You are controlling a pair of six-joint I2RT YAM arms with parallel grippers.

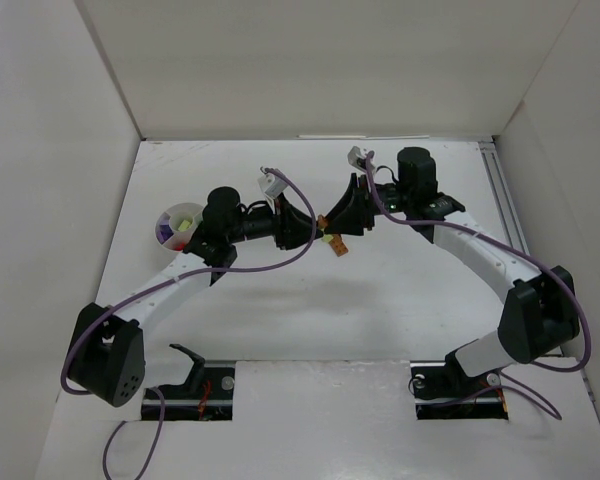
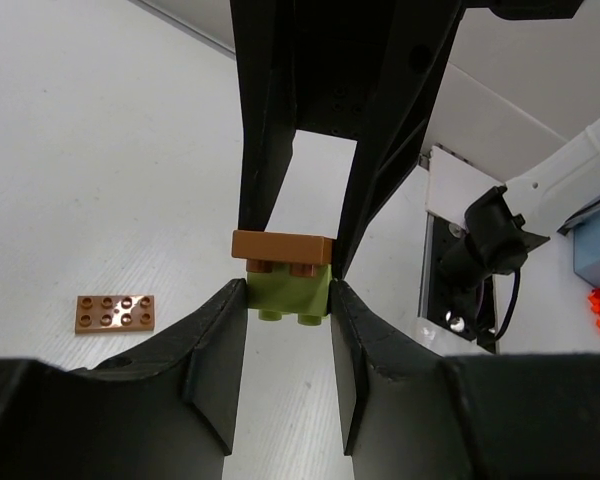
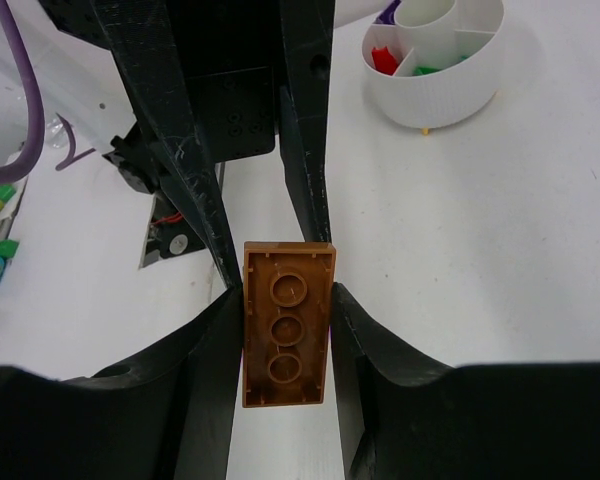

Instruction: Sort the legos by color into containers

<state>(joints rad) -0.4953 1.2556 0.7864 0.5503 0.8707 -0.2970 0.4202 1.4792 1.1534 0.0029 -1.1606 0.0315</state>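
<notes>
You're splitting a stuck pair: left hand [image 2: 288,312] pinches the pale green brick [image 2: 286,292], right hand [image 3: 285,305] the brown plate [image 3: 286,330]; pull straight apart.

the left pincer [image 2: 288,300] has fingers [image 2: 215,350] of black matt plastic, slightly grainy, with a dull sheen along the edges. clamped between them is a pale green brick [image 2: 290,292] of smooth plastic, satin rather than shiny. the brown plate [image 3: 287,320] pinched in the right pincer [image 3: 285,300] is glossier plastic, and its moulded rings catch the light. just beyond that pincer's tips, the other black fingers show fine scratches. ahead of it and off to one side stands a white cup [image 3: 435,85] of matt plastic with ribbed walls. under both pincers the table [image 2: 100,150] is white, matt and faintly lined.
</notes>
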